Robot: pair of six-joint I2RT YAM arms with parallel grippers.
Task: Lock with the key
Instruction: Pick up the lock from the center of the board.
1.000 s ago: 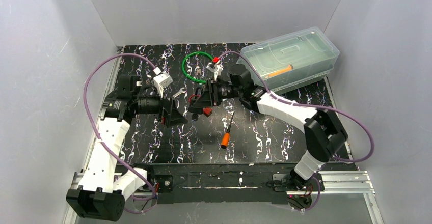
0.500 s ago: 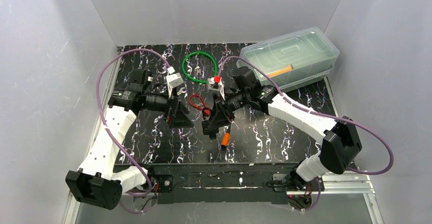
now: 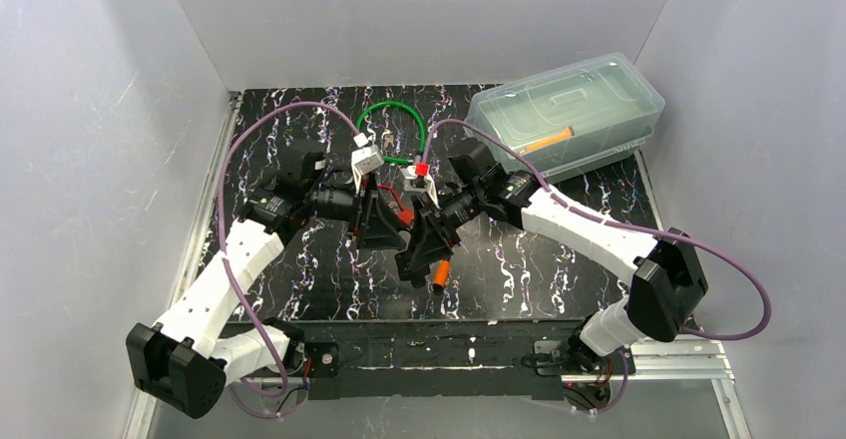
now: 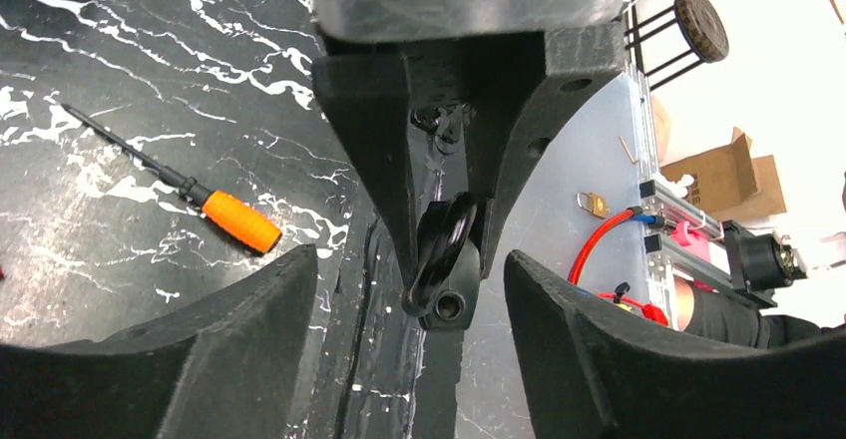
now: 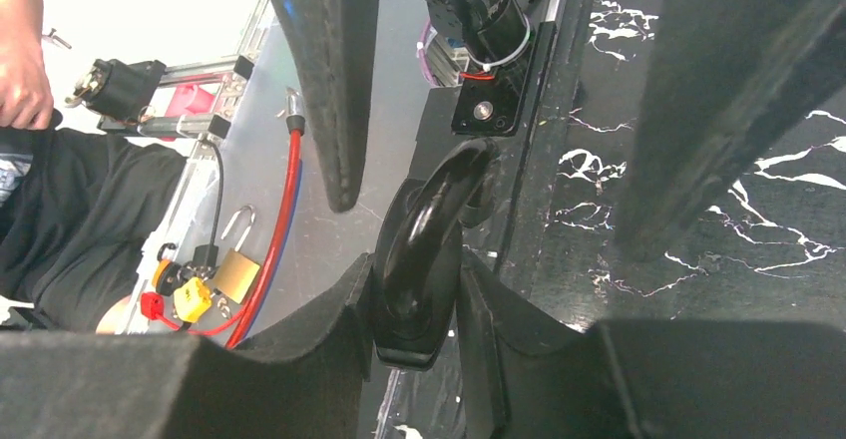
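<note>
My right gripper (image 5: 417,269) is shut on a black lock (image 5: 424,244) with a curved shackle, held above the mat near the front middle (image 3: 419,251). In the left wrist view the lock (image 4: 446,259) shows a round keyhole at its lower end, between the right gripper's fingers. My left gripper (image 4: 407,259) is open and empty, facing the lock from a short way off, its fingers apart on either side of it (image 3: 382,221). A red cord with a red tag (image 3: 401,212) lies between the two grippers, partly hidden. I cannot make out a key.
An orange-handled screwdriver (image 3: 440,271) lies on the mat just under the right gripper and shows in the left wrist view (image 4: 234,221). A green cable loop (image 3: 391,120) lies at the back. A clear lidded box (image 3: 569,110) stands at the back right.
My right gripper has come forward with the black lock. My left arm has swung right, bringing its open gripper close to the lock.
</note>
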